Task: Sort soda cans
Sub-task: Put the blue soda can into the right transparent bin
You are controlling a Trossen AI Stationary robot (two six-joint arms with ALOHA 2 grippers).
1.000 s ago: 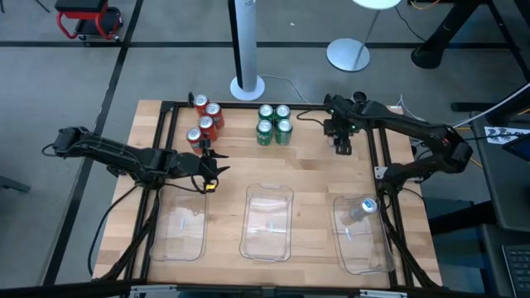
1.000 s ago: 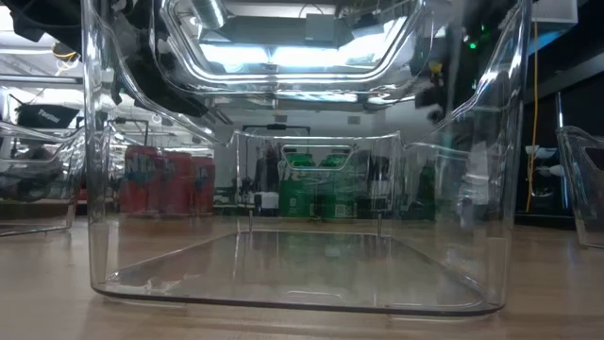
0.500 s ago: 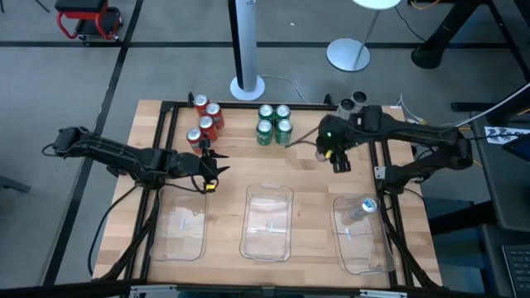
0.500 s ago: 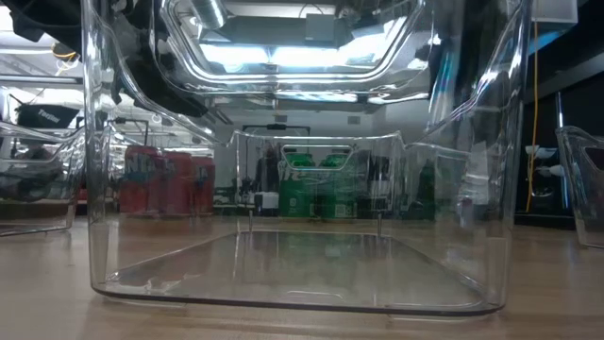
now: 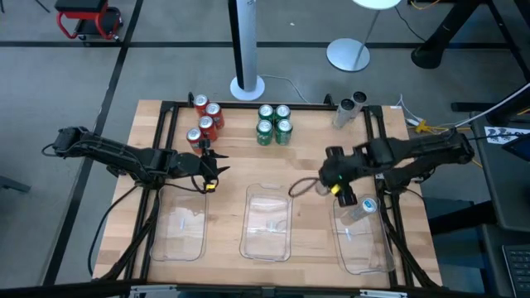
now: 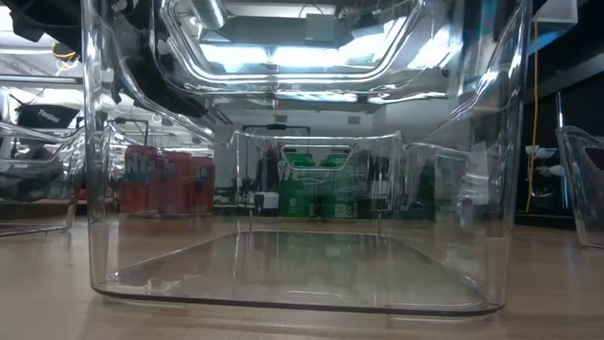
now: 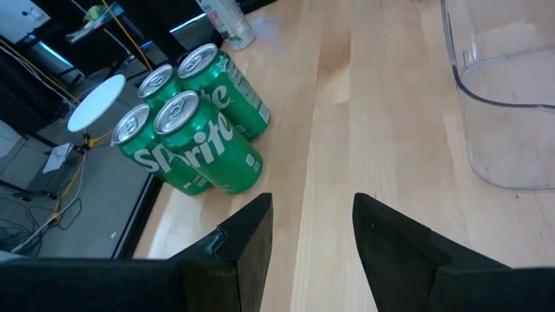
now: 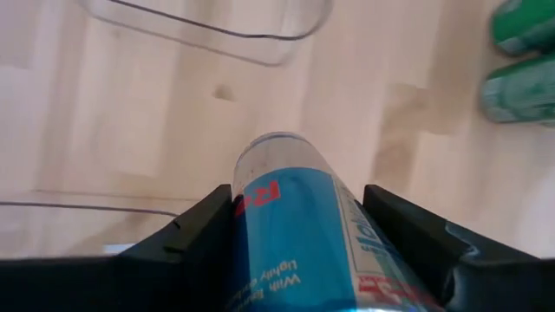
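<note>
- right gripper (image 5: 343, 192) fingers clamped on silver-blue can (image 8: 290, 238), can lying between them, above right tray (image 5: 363, 248) far edge
- left gripper (image 5: 212, 171) fingers apart, holding nothing, near red cans (image 5: 205, 121)

Both arms are dark, jointed and slim, with black cables trailing along them. The left gripper (image 5: 212, 171) has a yellow mark at its tip; the right gripper (image 5: 344, 192) shows a yellow-green mark. The fingers (image 7: 247, 247) are matte black, broad and angular.
</note>
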